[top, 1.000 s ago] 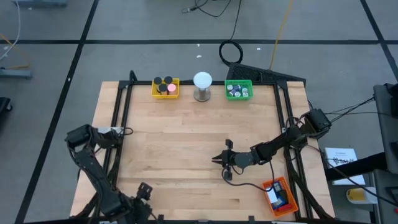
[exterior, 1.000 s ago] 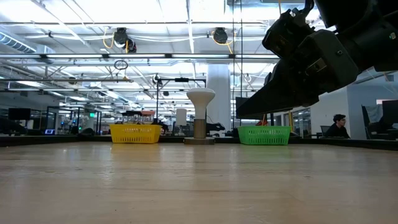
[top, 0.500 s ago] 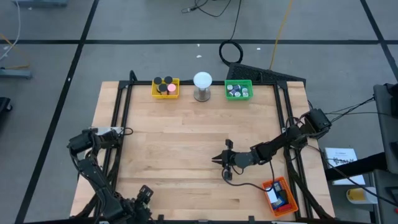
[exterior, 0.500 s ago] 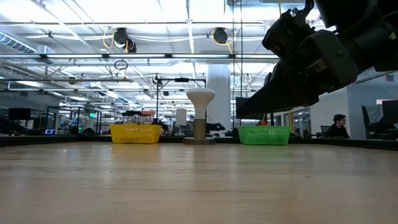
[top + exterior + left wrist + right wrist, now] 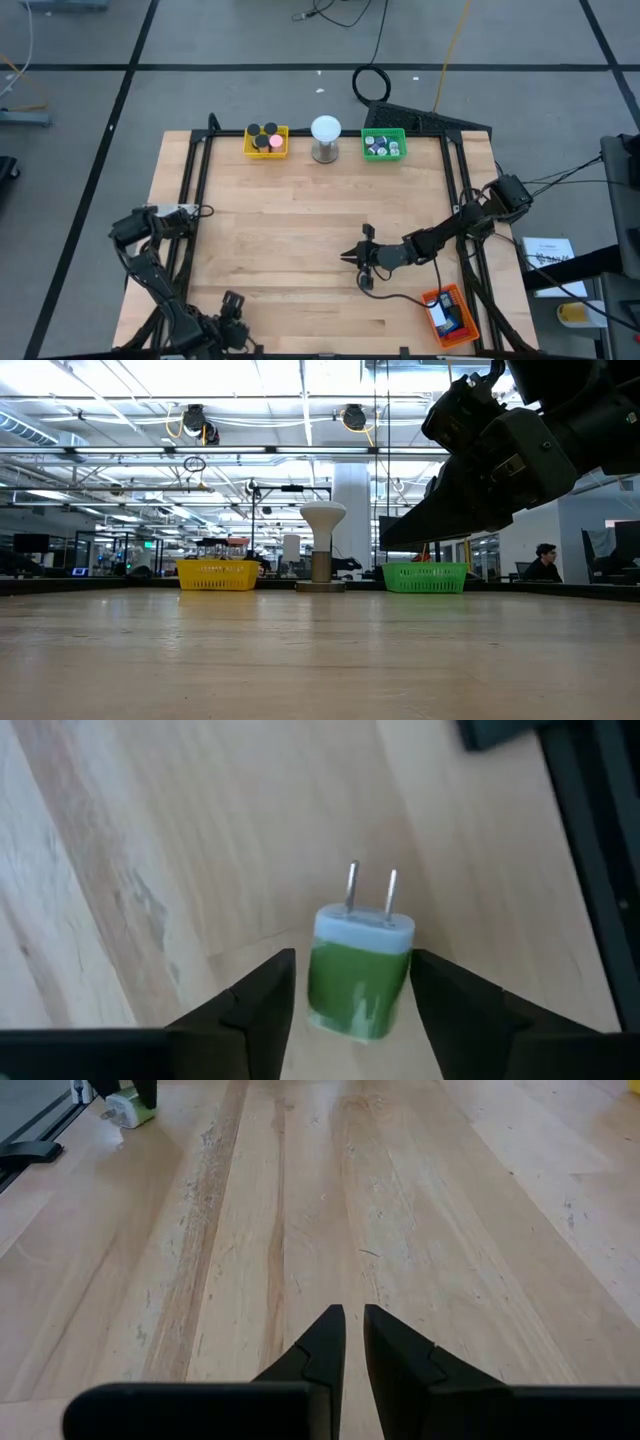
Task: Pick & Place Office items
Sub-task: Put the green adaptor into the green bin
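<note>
A small green and white plug adapter (image 5: 360,970) lies flat on the wooden table near its near left corner, its two metal prongs (image 5: 370,890) pointing along the boards. My left gripper (image 5: 352,982) points down over it, open, one finger on either side of the green body. Whether either finger touches it I cannot tell. In the high view this gripper (image 5: 232,306) hides the adapter. The right wrist view shows the adapter (image 5: 130,1108) far off. My right gripper (image 5: 347,256) hovers shut and empty over the table's middle right.
A yellow tray (image 5: 266,141) with black caps and a pink disc, a white ball on a metal stand (image 5: 325,138) and a green tray (image 5: 383,145) line the far edge. An orange tray (image 5: 447,314) sits at the near right corner. Black frame rails (image 5: 190,200) run along the sides.
My left arm has sunk a little at the table's near left corner, bringing its gripper down toward the wood. My right arm has kept still.
</note>
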You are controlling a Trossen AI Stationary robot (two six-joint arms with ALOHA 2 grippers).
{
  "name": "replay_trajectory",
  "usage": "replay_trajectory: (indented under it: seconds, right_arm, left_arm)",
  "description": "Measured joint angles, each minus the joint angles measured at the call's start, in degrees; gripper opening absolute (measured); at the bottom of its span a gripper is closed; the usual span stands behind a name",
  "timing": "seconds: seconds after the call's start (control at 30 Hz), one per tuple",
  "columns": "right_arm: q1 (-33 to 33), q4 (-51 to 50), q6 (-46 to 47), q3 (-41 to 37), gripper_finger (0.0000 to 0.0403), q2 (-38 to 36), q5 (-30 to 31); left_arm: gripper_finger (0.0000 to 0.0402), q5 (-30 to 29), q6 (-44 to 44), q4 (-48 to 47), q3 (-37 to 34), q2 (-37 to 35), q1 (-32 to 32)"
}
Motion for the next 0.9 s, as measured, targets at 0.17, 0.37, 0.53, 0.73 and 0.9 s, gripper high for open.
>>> replay_trajectory:
  seconds: [0.17,0.37,0.53,0.73,0.9]
  right_arm:
    - [0.0,0.0,0.0,0.0,0.0036,0.0,0.0]
    - [0.0,0.0,-0.5,0.0,0.0036,0.0,0.0]
    - [0.0,0.0,-0.9,0.0,0.0036,0.0,0.0]
    - [0.0,0.1,-0.9,0.0,0.0036,0.0,0.0]
    - [0.3,0.1,-1.5,0.0,0.0036,-0.1,0.1]
  left_arm:
    - [0.02,0.0,-4.3,0.4,-0.3,0.0,0.9]
    - [0.0129,-2.2,-6.2,5.0,-1.2,-0.2,1.4]
    - [0.0128,-9.6,-9.6,6.7,-2.8,-0.2,1.4]
    - [0.0128,-24.1,-6.9,17.9,-8.0,-2.9,2.3]
    - [0.0128,-34.4,5.2,48.4,-23.5,-7.7,7.6]
